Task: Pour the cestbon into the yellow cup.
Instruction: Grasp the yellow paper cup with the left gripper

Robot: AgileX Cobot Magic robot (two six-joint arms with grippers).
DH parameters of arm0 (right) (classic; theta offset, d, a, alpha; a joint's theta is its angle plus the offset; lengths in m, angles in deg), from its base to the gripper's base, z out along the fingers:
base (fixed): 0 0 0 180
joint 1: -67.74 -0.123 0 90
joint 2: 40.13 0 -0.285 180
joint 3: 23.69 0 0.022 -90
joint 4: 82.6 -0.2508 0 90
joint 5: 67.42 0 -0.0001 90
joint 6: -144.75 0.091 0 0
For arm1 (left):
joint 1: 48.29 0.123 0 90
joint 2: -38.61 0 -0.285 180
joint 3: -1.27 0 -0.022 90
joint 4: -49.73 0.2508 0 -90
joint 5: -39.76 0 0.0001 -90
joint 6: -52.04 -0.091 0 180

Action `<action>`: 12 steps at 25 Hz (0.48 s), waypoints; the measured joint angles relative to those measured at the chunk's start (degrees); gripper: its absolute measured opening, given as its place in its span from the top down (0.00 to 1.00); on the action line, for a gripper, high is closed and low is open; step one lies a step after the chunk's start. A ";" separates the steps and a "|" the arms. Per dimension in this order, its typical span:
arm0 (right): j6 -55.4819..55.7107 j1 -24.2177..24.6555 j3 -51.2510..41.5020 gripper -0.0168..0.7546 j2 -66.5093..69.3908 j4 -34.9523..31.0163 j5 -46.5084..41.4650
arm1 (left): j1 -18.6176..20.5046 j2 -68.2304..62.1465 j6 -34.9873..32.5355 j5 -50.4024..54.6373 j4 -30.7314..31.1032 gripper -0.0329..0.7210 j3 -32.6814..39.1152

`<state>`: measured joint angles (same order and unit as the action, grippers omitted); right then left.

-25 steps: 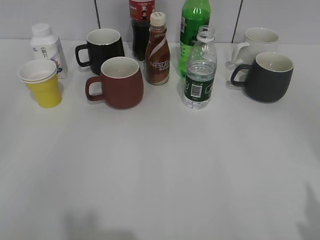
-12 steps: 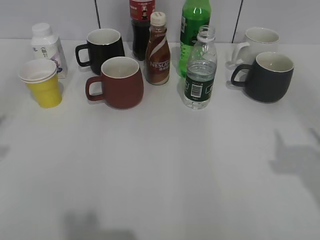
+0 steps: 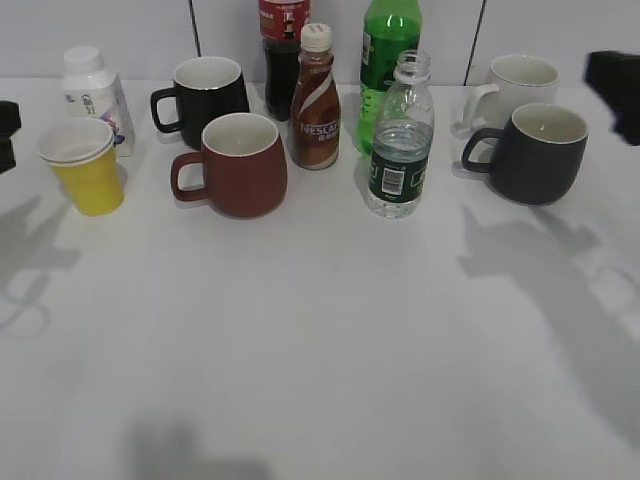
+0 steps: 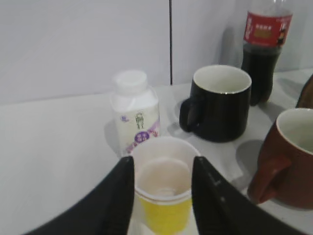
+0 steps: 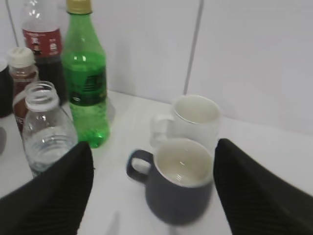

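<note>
The cestbon (image 3: 400, 140), a small clear capless bottle with a dark green label, stands upright at the middle of the table. It also shows at the left of the right wrist view (image 5: 46, 132). The yellow cup (image 3: 88, 170) stands at the far left. In the left wrist view the cup (image 4: 164, 196) is framed between the open black fingers (image 4: 122, 196) of my left gripper (image 4: 162, 161). In the exterior view that gripper (image 3: 6, 135) is only at the left edge, apart from the cup. My right gripper (image 5: 154, 146) is wide open and empty, at the right edge (image 3: 615, 90).
A dark red mug (image 3: 240, 165), a black mug (image 3: 205, 95), a Nescafe bottle (image 3: 315, 100), a green soda bottle (image 3: 388, 60), a cola bottle (image 3: 282, 50) and a white milk bottle (image 3: 92, 95) crowd the back. A white mug (image 3: 520, 85) and a dark blue mug (image 3: 535, 155) stand right of the cestbon.
Both grippers have come into the exterior view, the left at the left edge, the right at the right edge. Their shadows have spread over the table. No object has moved.
</note>
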<state>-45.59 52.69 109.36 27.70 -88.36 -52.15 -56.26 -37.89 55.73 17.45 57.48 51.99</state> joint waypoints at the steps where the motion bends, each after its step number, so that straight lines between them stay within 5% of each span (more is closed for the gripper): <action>1: 0.00 -0.66 0.00 0.23 2.71 0.44 2.83 | 0.00 -0.73 0.00 -0.37 -0.53 0.55 0.19; 12: 6.10 -2.80 0.00 0.24 24.89 7.63 27.42 | 0.00 -11.85 0.00 -24.95 -5.83 0.55 13.86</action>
<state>-39.49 49.90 109.36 52.59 -80.72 -24.73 -56.26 -49.74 55.73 -7.50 51.65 65.85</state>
